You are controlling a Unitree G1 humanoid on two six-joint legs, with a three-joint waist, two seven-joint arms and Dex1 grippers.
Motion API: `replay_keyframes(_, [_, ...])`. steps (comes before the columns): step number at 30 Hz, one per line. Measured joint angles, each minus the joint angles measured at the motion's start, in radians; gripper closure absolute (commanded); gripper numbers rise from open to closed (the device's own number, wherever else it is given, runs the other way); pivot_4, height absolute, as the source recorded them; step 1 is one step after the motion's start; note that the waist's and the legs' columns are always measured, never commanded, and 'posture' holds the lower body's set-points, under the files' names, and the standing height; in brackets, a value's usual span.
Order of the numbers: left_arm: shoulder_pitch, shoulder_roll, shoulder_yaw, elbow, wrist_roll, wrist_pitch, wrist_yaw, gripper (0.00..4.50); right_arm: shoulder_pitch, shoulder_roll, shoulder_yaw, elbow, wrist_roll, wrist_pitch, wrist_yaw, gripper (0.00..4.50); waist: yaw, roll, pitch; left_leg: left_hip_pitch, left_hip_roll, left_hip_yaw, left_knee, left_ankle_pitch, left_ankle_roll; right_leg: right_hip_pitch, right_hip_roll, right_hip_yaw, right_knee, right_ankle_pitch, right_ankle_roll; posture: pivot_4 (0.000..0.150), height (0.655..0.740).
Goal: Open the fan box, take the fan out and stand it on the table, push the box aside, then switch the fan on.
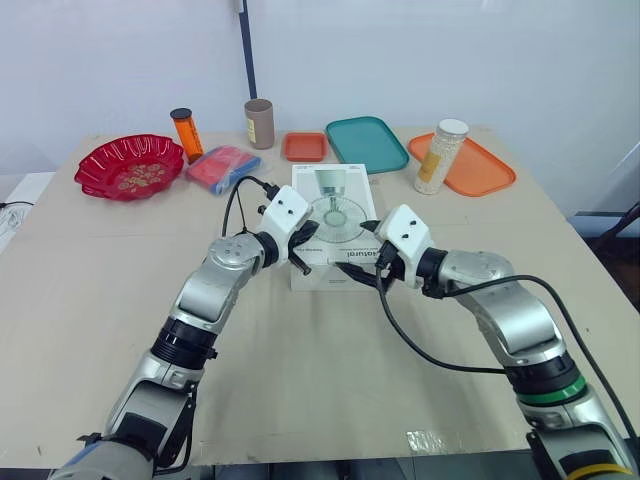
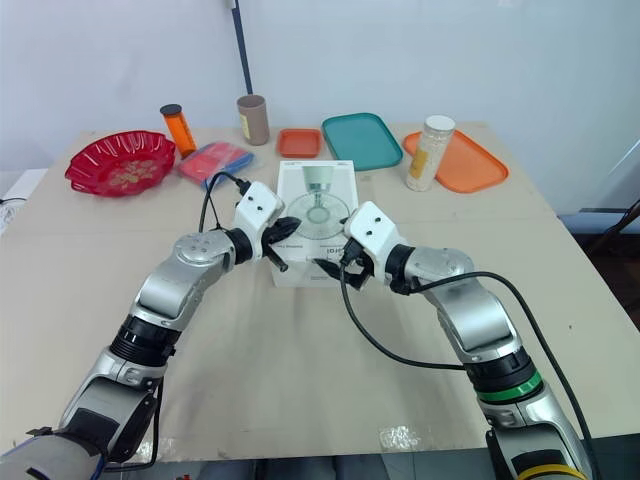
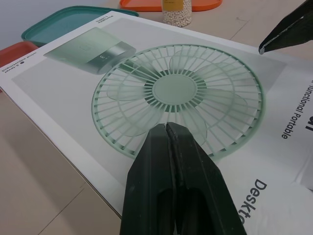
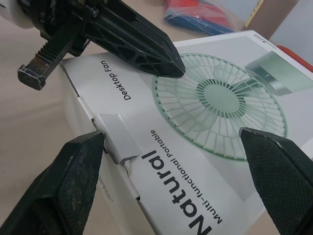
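The white fan box (image 1: 335,190), printed with a pale green fan, lies flat and closed at the middle of the table. My left gripper (image 3: 167,128) is shut with nothing in it, its tips resting over the printed fan on the box's top near the front left. My right gripper (image 4: 171,133) is open wide, and its two fingers straddle the box's near end. There a white tuck tab (image 4: 117,139) sits closed, close to one finger (image 4: 78,166). The left gripper's shut fingers (image 4: 132,39) show in the right wrist view above the box.
Along the table's far side stand a red bowl (image 1: 130,167), an orange bottle (image 1: 186,133), a blue and red packet (image 1: 222,167), a brown cup (image 1: 259,123), a small orange tray (image 1: 304,146), a teal tray (image 1: 360,142) and an orange tray (image 1: 480,170) beside a jar (image 1: 440,155).
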Motion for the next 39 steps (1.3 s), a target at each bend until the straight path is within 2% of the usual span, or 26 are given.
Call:
replay_keyframes(17, [0.009,-0.041,-0.025,0.000,0.009,-0.033,-0.024,4.40,-0.051,0.027,-0.014,0.048,-0.012,0.014,-0.010,0.00,0.000,0.000,0.000,0.000,0.000,0.000,0.000,0.000,0.000,0.000,0.000,0.000,0.000,0.000,0.000,0.150,0.7400])
replay_keyframes(28, [0.018,-0.032,-0.037,-0.009,0.020,-0.045,-0.042,4.40,-0.064,0.030,-0.015,0.083,-0.032,-0.022,-0.009,0.00,0.000,0.000,0.000,0.000,0.000,0.000,0.000,0.000,0.000,0.000,0.000,0.000,0.000,0.000,0.000,0.150,0.7400])
replay_keyframes(30, [0.019,-0.031,-0.037,-0.012,0.023,-0.045,-0.044,4.40,-0.064,0.029,-0.054,0.082,-0.020,-0.021,-0.007,0.00,0.000,0.000,0.000,0.000,0.000,0.000,0.000,0.000,0.000,0.000,0.000,0.000,0.000,0.000,0.000,0.150,0.7400])
replay_keyframes(39, [0.024,-0.028,-0.038,-0.020,0.027,-0.044,-0.048,4.40,0.027,-0.026,-0.093,-0.014,0.013,0.006,0.045,0.00,0.000,0.000,0.000,0.000,0.000,0.000,0.000,0.000,0.001,0.000,0.000,0.000,0.000,0.000,0.000,0.150,0.7400])
